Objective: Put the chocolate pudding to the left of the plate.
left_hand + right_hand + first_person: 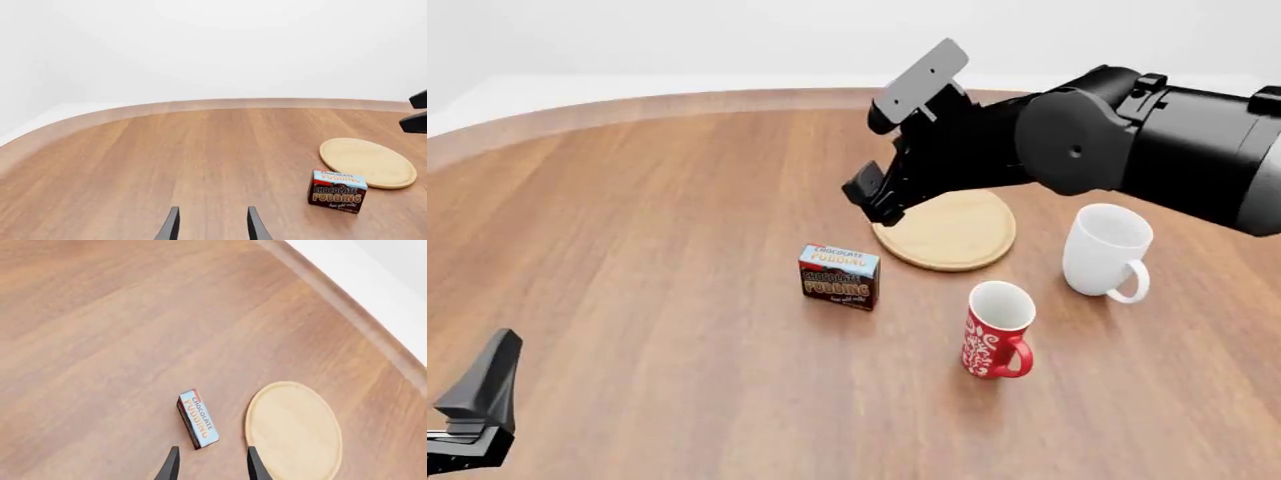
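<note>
Wooden table [627,300]: chocolate pudding [838,276] stands left of plate [948,230]; right pincer [874,195], released above, could topple it descending.

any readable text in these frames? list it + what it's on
"CHOCOLATE PUDDING": light blue top of the chocolate pudding box.
"CHOCOLATE PUDDING": its dark brown front, again.
Small script line under that: too blurred to read.
Red mug: white pattern only, no text.
White mug, plate: none.

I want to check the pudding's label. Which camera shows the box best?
The left wrist view: the pudding box faces it, lettering readable. The front view shows it smaller; the right wrist view shows mostly its top.
</note>
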